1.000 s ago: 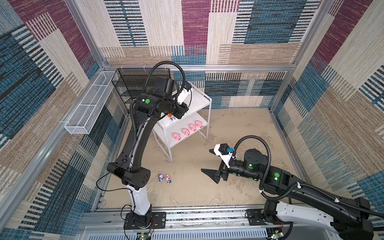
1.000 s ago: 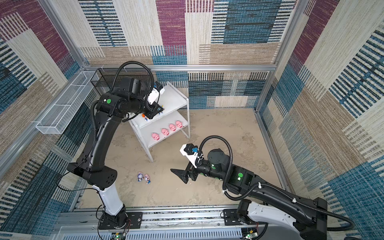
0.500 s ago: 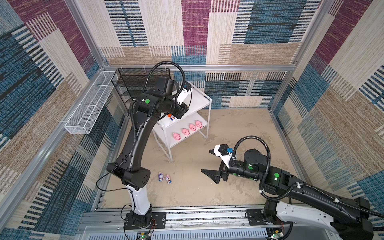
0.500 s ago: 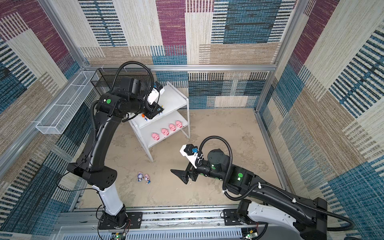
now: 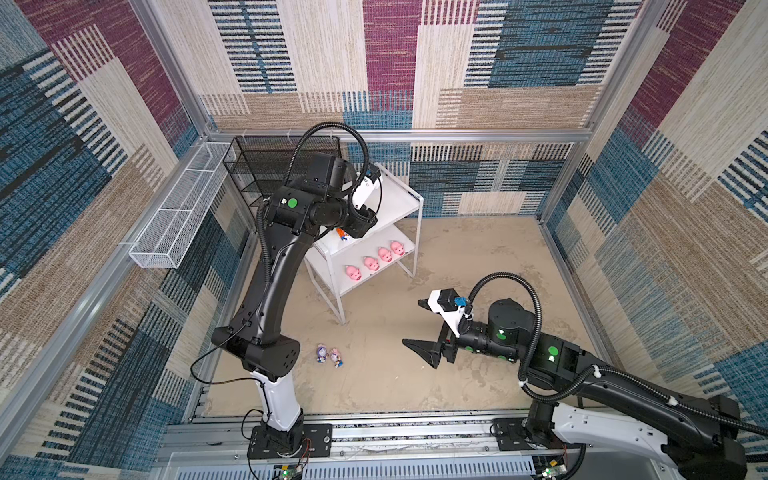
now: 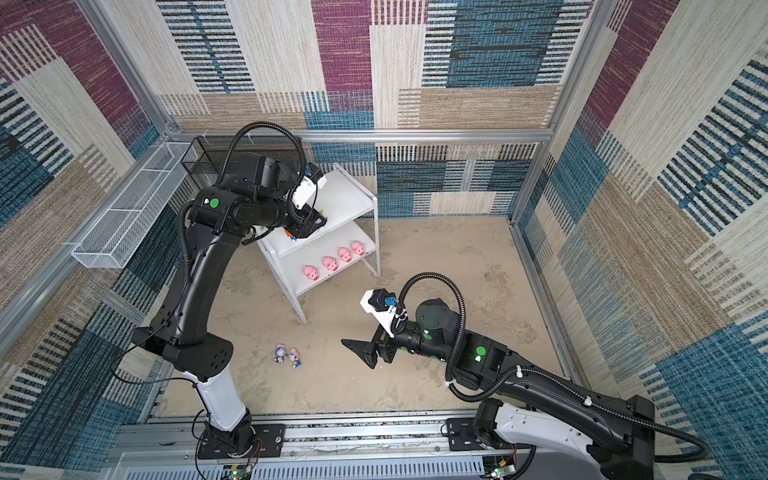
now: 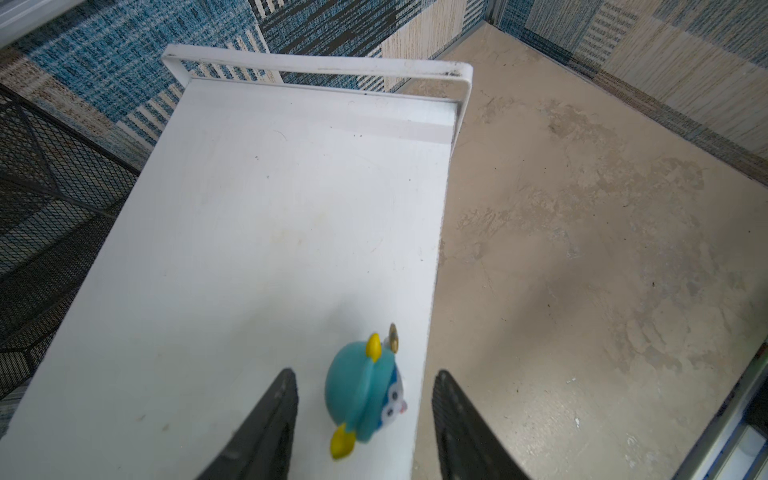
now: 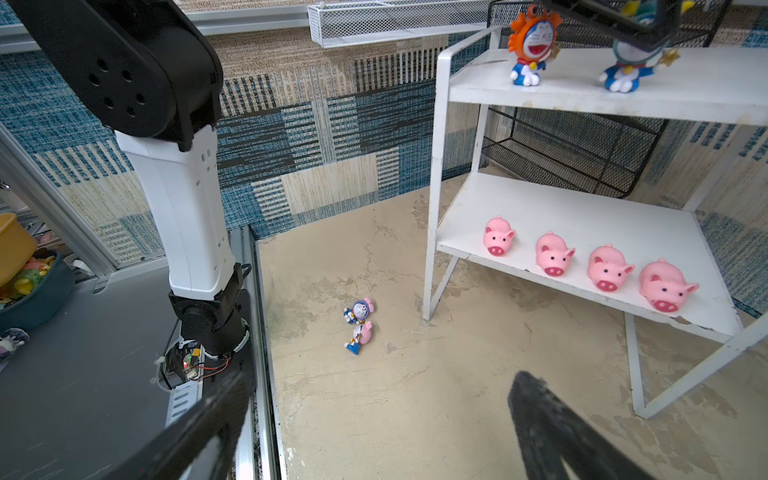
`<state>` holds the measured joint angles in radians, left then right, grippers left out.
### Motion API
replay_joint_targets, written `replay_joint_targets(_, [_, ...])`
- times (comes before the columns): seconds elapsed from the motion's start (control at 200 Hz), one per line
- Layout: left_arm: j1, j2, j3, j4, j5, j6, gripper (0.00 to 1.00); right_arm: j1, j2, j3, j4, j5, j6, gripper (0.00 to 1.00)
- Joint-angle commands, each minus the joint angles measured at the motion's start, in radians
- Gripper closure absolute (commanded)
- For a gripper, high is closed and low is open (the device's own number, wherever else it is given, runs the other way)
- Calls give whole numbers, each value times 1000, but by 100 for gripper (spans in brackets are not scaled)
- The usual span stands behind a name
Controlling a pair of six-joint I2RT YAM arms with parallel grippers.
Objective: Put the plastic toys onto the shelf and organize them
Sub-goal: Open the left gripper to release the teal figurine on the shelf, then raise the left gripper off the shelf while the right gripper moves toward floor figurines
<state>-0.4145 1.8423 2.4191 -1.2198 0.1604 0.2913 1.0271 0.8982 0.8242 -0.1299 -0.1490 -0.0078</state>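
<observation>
The left arm [image 5: 270, 266] is standing tall and bending over the top of the shelf [image 5: 399, 199]. Its left pincer [image 7: 365, 373] is pointing down at the top board and is sitting open around the blue-hooded figurine [image 7: 365, 399], with a gap on each side, so it is not squeezing the toy. The right arm [image 5: 623, 386] is lying low and reaching across the worktop [image 5: 457, 257]. The right pincer [image 5: 419, 326] is hanging wide open and holding nothing.

The worktop is tan and blotchy. Cloth walls [image 5: 561, 62] in blue, purple and cream patches are standing all around. A black mesh rack [image 5: 266, 166] is sitting behind the shelf, and a long white wire basket [image 5: 174, 224] is hanging on the side wall.

The blue-hooded figurine is standing near the front edge of the top board. The orange-hooded figurine [image 8: 532, 45] is standing near it, by the corner. Four shiny pink pigs [image 8: 552, 253] are sitting in a row on the lower board, noses facing out. Two more figurines [image 8: 359, 324] are lying on the worktop, touching each other, near the base of the left arm.
</observation>
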Motion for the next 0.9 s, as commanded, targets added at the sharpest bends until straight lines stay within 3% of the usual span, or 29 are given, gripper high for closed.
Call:
replay_joint_targets(0.0, [2, -11, 6, -8, 4, 12, 46, 1, -5, -2, 35, -13, 3, 0])
replay_joint_targets(0.245, [3, -30, 23, 4, -2, -4, 37, -1, -4, -6, 37, -15, 4, 0])
replay_joint_targets(0.476, [4, -105, 9, -14, -83, -71, 33, 0, 4, -6, 47, -24, 4, 0])
replay_joint_targets(0.892, [7, -414, -410, 43, -148, -147, 32, 0, 29, 6, 52, -49, 3, 0])
